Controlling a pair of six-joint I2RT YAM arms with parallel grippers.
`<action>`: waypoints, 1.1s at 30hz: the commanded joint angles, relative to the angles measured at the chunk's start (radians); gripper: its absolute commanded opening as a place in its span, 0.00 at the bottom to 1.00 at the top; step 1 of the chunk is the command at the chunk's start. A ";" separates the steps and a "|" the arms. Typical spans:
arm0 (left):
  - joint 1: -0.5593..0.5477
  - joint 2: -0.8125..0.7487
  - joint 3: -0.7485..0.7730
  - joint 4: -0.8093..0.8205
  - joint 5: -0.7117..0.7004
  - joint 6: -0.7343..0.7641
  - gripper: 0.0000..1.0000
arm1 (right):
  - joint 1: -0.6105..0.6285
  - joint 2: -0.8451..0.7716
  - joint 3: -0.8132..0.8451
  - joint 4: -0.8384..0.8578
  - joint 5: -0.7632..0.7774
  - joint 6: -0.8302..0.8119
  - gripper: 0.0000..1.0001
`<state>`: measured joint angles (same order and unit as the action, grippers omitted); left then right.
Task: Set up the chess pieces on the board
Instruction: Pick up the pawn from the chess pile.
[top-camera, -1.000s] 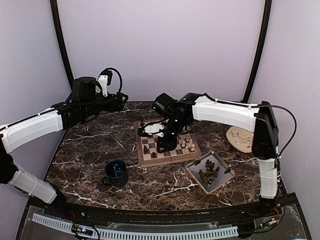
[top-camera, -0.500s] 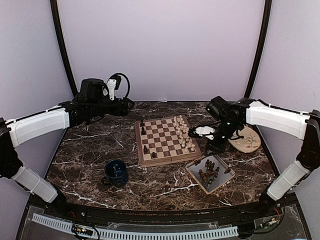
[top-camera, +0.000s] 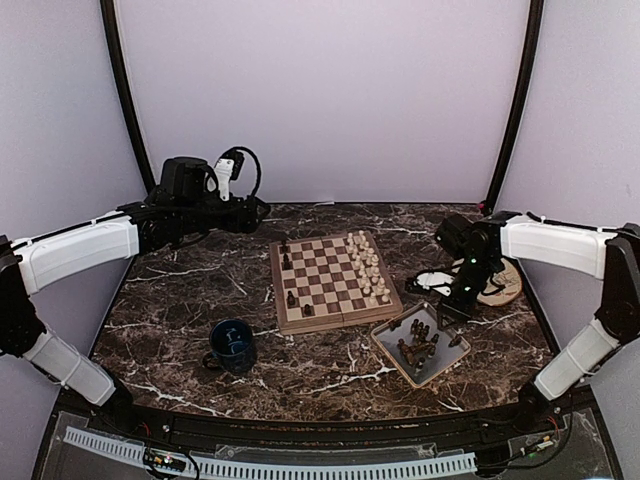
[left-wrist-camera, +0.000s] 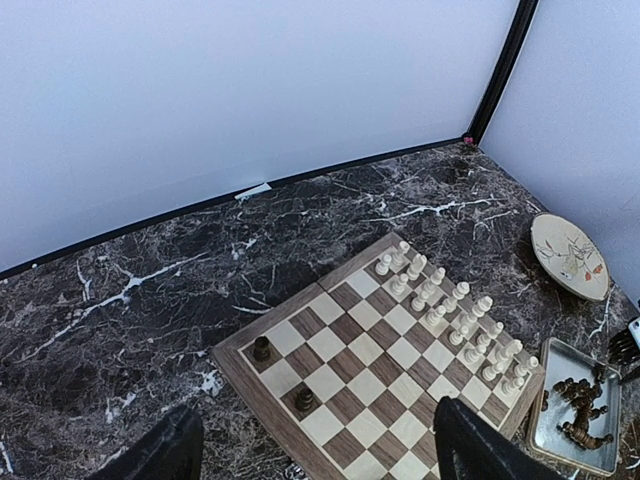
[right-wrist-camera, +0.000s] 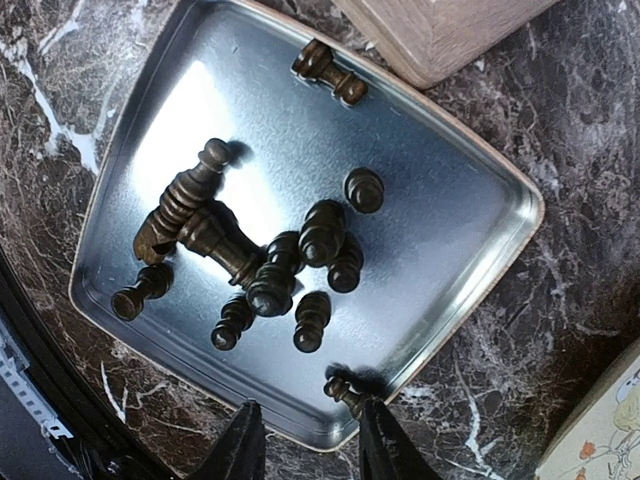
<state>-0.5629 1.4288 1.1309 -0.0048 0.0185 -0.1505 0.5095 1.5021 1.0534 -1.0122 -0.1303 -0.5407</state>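
Note:
The board (top-camera: 283, 290) lies mid-table. Cream-white chess pieces (top-camera: 366, 268) stand in two rows along its right side, also seen in the left wrist view (left-wrist-camera: 450, 310). Dark pieces (top-camera: 291, 298) stand on its left side, two of them showing from the left wrist (left-wrist-camera: 262, 348). Several more dark pieces (right-wrist-camera: 268, 285) lie heaped in the grey tray (right-wrist-camera: 430, 230). My right gripper (right-wrist-camera: 312, 450) hovers open over the tray's right corner, where one dark piece (right-wrist-camera: 345, 392) lies by its right finger. Nothing sits between its fingers. My left gripper (left-wrist-camera: 315, 470) hangs open high behind the board's left end, empty.
A dark blue mug (top-camera: 232, 345) stands in front of the board's left corner. A round beige plate (top-camera: 497, 285) lies right of the board, behind the tray (top-camera: 387, 345), close under the right wrist. Purple walls enclose the marble table.
My right arm swung from above the board over to the tray on the right, and its jaws narrowed. The left arm sank slightly, then held still.

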 joint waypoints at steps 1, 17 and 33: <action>-0.003 0.002 0.035 -0.017 0.013 0.004 0.82 | -0.007 0.036 -0.014 0.006 -0.020 0.013 0.34; -0.003 0.014 0.042 -0.025 0.032 0.000 0.82 | -0.006 0.146 -0.034 0.090 -0.029 0.057 0.30; -0.002 0.027 0.045 -0.031 0.040 -0.002 0.82 | -0.018 0.172 -0.062 0.110 -0.051 0.049 0.08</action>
<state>-0.5632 1.4586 1.1458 -0.0189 0.0452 -0.1509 0.5014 1.6688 1.0019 -0.9066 -0.1619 -0.4927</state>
